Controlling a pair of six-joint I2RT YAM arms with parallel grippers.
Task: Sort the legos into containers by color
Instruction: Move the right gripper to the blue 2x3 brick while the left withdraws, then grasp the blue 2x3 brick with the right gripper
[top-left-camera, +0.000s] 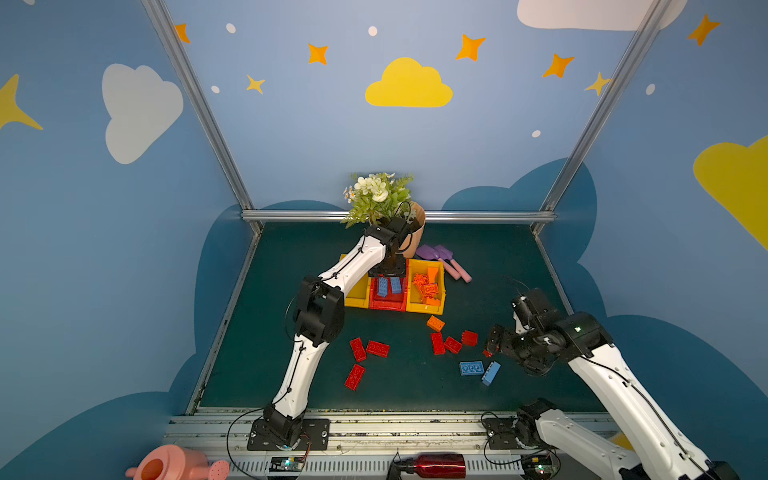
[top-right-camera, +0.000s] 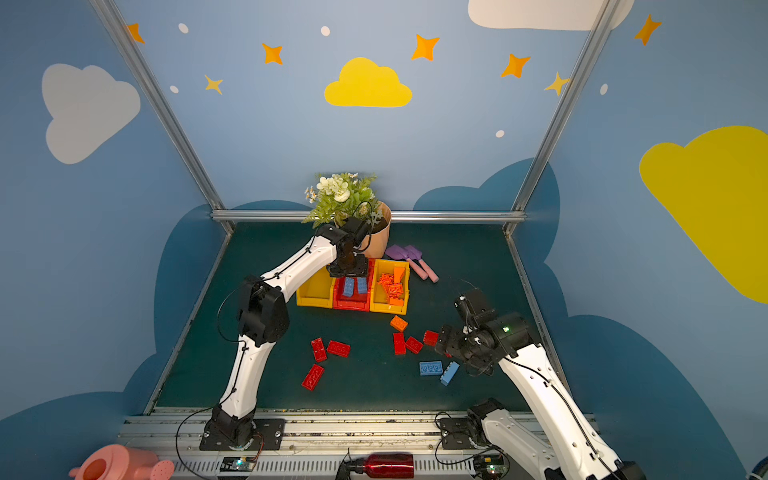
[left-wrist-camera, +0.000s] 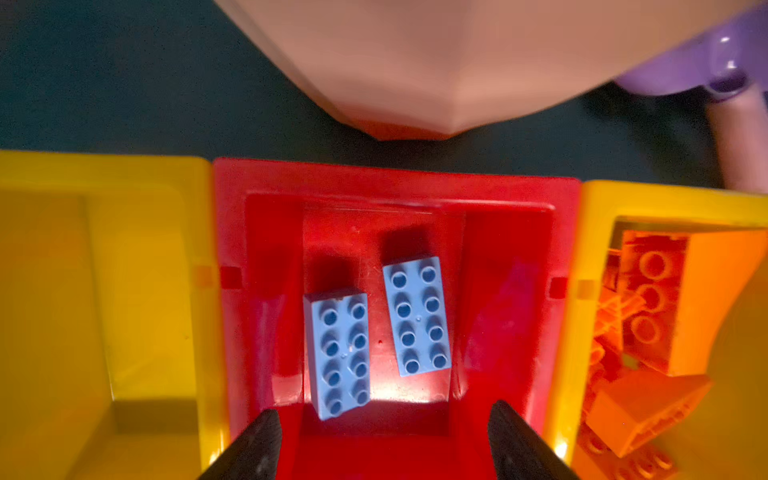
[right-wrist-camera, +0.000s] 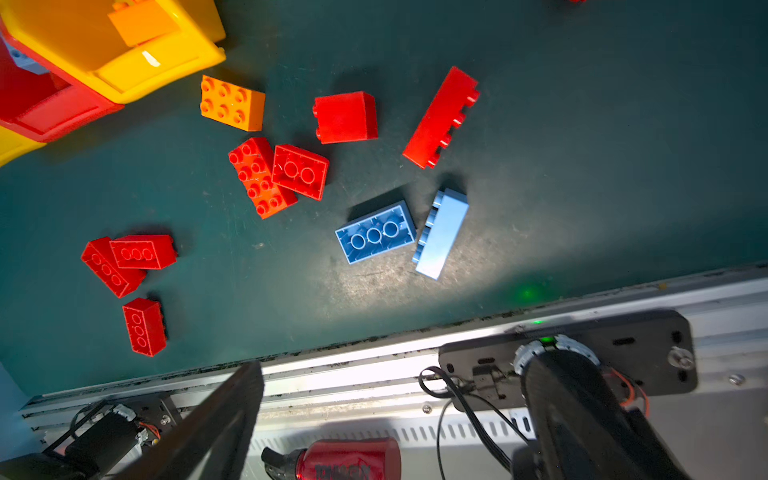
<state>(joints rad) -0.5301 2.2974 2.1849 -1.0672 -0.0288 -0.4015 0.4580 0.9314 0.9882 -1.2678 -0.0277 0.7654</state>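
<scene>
Left arm stretched toward table's far edge; left gripper (left-wrist-camera: 384, 411) above red bin (left-wrist-camera: 395, 183), fingers spread. Right gripper (right-wrist-camera: 395, 374) raised near right edge, fingers spread wide.

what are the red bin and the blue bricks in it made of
Red bin: looks like glossy moulded plastic, going by the bright glare on its floor and its rounded walls. Blue bricks: probably hard plastic with a duller satin finish; crisp moulded studs, little shine.

red bin (left-wrist-camera: 395, 176), blue bricks (left-wrist-camera: 417, 316), yellow bins (left-wrist-camera: 104, 166)

Green mat (top-left-camera: 415, 395): legos (top-left-camera: 377, 348), containers (top-left-camera: 387, 308), pot (top-left-camera: 417, 243), shovels (top-left-camera: 432, 252)
</scene>
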